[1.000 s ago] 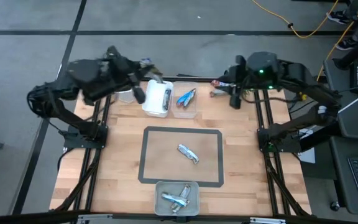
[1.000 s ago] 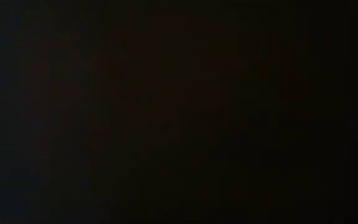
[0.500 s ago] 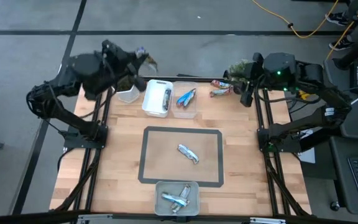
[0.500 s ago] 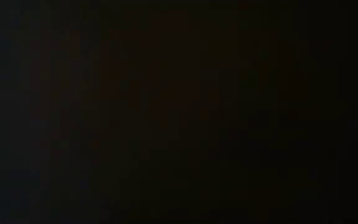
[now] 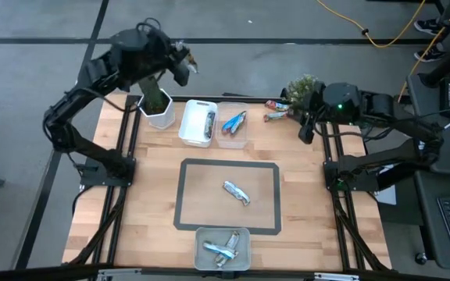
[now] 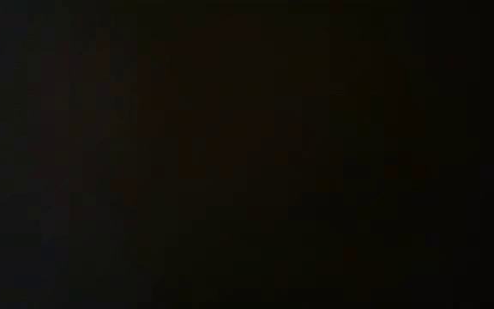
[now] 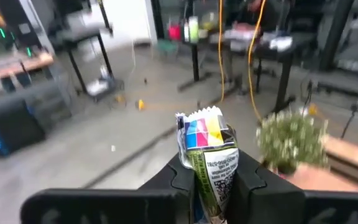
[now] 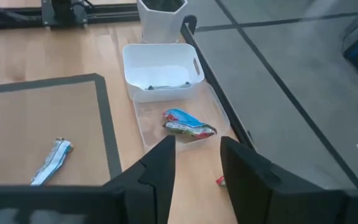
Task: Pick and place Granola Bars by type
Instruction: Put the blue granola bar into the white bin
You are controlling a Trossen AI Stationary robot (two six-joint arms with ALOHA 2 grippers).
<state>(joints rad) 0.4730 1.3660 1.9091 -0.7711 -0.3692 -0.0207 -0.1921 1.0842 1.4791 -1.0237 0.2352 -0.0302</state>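
My left gripper (image 5: 184, 64) is raised past the table's far-left corner, shut on a wrapped granola bar (image 7: 207, 163) with a green-and-white printed wrapper. My right gripper (image 8: 197, 167) is open and hovers by the far-right corner, touching nothing. A silver bar (image 5: 237, 192) lies flat inside the taped rectangle. Blue bars (image 5: 233, 122) lie in a clear tray (image 5: 243, 141), and a dark bar lies in the white tray (image 5: 197, 122) beside it. Two brown-red bars (image 5: 276, 110) lie on the table near the right gripper. The low view is black. My left gripper pinches the granola bar between its two fingers (image 7: 182, 177), which sit on the bar's two flat sides. The crimped end (image 7: 200, 127) with colour marks sticks out beyond the fingertips. The bar is lifted clear of the table.
A clear tray (image 5: 201, 234) at the near edge holds silver and blue bars. A potted plant in a white pot (image 5: 158, 109) stands at the far left, under the left arm. A second plant (image 5: 303, 86) stands at the far right. Bare wood lies left and right of the taped rectangle.
My left gripper has swung from beside the white tray toward the far edge, uncovering the white pot. My right arm has drawn back toward the table's right edge, away from the brown-red bars.
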